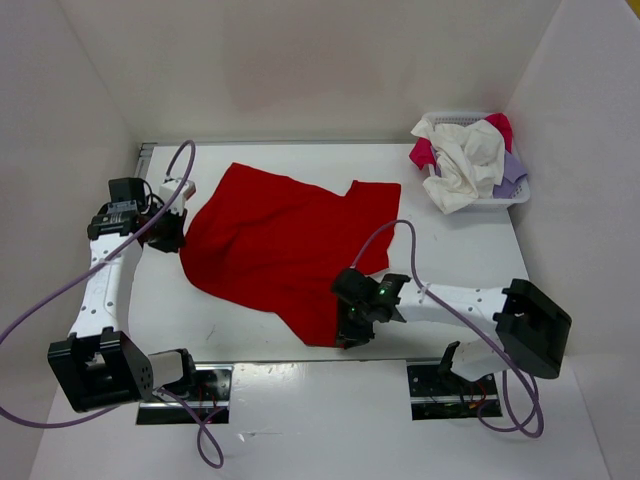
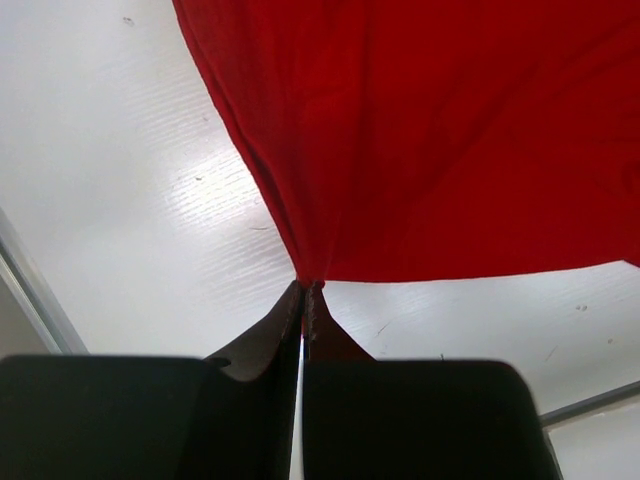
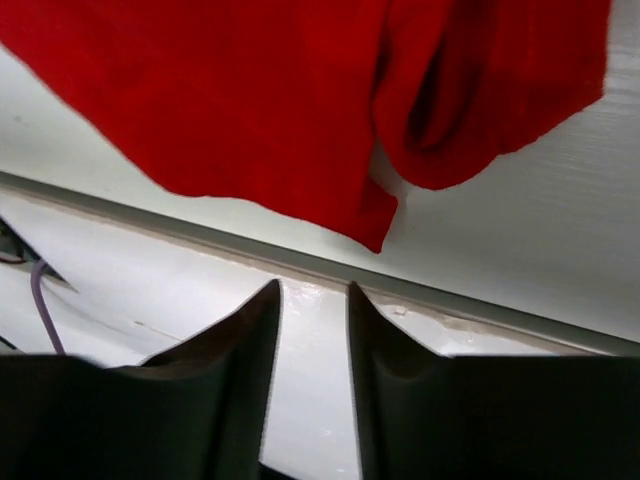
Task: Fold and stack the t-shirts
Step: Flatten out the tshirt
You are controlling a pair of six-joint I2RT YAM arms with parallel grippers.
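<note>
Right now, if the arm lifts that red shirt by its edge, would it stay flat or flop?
Probably flop: the red shirt lies in soft wrinkles and gathers into a tight point where the left jaws pinch its edge. It looks thin, so it is likely light for its spread. Pushed, it would probably bunch up rather than slide whole.

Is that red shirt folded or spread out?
Spread out: the red shirt lies open and rumpled across the table, not yet folded.
</note>
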